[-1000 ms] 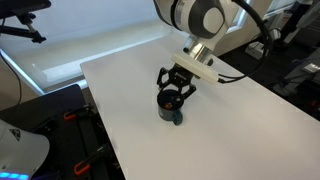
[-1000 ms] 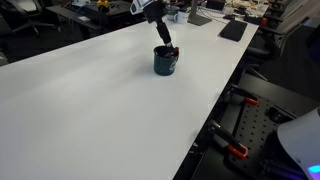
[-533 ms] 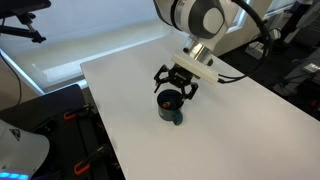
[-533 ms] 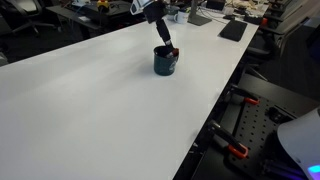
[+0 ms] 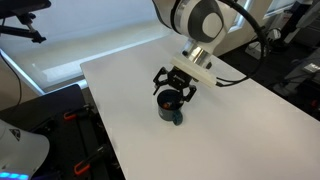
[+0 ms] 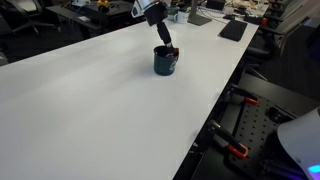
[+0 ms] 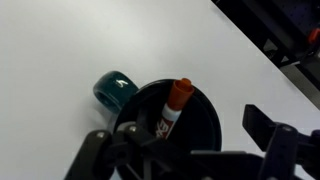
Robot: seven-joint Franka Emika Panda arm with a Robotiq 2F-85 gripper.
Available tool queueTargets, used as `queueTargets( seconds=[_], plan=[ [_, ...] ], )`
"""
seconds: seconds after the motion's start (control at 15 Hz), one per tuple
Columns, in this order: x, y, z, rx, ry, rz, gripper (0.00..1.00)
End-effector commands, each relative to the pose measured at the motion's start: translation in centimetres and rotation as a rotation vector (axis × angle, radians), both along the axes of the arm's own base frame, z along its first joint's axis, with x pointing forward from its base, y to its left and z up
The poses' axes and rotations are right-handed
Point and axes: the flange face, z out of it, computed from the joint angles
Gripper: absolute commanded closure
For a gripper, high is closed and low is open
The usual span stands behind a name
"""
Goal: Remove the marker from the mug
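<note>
Orange-red at its cap, the thin white marker (image 7: pixel 172 108) leans inside the small black, teal-tinged cylindrical mug (image 7: pixel 207 112) standing on the white table (image 5: pixel 235 120). We see the black two-finger gripper (image 5: pixel 173 90) just over the rim, fingers (image 7: pixel 95 150) spread, seemingly touching nothing

**Matt table, shiny mug**

The table top (image 5: pixel 240 130) is smooth matt white with barely any glare. Between the gripper fingers (image 7: pixel 272 135) in the wrist view, the mug (image 7: pixel 205 125) looks glazed, and its teal handle (image 7: pixel 115 88) is properly glossy. The marker (image 7: pixel 172 110) looks like smooth plastic with a slightly shiny orange-red cap. The fingers themselves are dull black; plastic or rubber, can't tell.
</note>
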Motion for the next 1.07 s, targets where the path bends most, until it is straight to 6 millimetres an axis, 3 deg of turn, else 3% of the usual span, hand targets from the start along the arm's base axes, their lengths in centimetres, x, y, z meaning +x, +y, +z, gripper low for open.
queueTargets(
  seconds=[0.0, 0.07, 0.13, 0.2, 0.47, 0.53, 0.67, 0.73, 1.0],
  plan=[
    [-0.6, -0.3, -0.3, -0.005, 0.025, -0.047, 0.05],
    [-0.7, -0.4, -0.5, -0.005, 0.027, -0.052, 0.04],
    [-0.8, -0.5, -0.6, -0.005, 0.030, -0.058, 0.11],
    [-0.9, -0.6, -0.7, -0.007, 0.032, -0.064, 0.29],
    [-1.0, -0.8, -0.9, -0.007, 0.038, -0.073, 0.57],
    [-1.0, -0.8, -0.9, -0.006, 0.037, -0.073, 0.56],
    [-1.0, -0.8, -0.7, -0.016, 0.037, -0.072, 0.27],
    [-0.9, -0.8, -0.3, -0.023, 0.029, -0.072, 0.25],
    [-0.8, -1.0, 0.8, -0.063, 0.012, -0.097, 0.01]
  ],
)
